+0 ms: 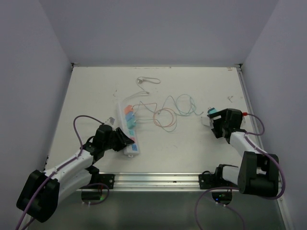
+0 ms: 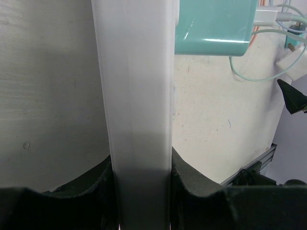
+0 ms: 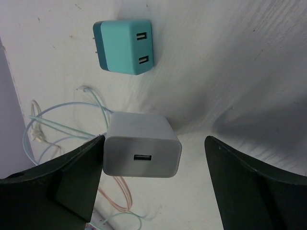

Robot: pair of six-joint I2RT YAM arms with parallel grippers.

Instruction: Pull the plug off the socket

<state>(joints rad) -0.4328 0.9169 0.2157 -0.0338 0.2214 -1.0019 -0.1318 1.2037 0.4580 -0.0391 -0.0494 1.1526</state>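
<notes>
The socket [image 2: 136,96], a long white power strip [image 1: 128,129], lies left of centre, and my left gripper [image 2: 141,163] is shut on its near end, one finger pressed against each long side. A teal plug [image 2: 213,26] with a pale green cable still sits in the strip, and orange and teal plugs [image 1: 128,116] show along it from above. At the right, my right gripper [image 3: 154,143] stands open around a white plug [image 3: 141,151] lying on the table. The plug touches the left finger [image 3: 81,167], with a wide gap to the right one. A teal plug [image 3: 123,46] lies loose just beyond.
Thin orange, teal and blue cables [image 1: 168,112] loop across the middle of the table between the strip and the right gripper. A grey cable [image 1: 146,80] lies near the back. A metal rail [image 1: 158,179] runs along the near edge, and walls close in three sides.
</notes>
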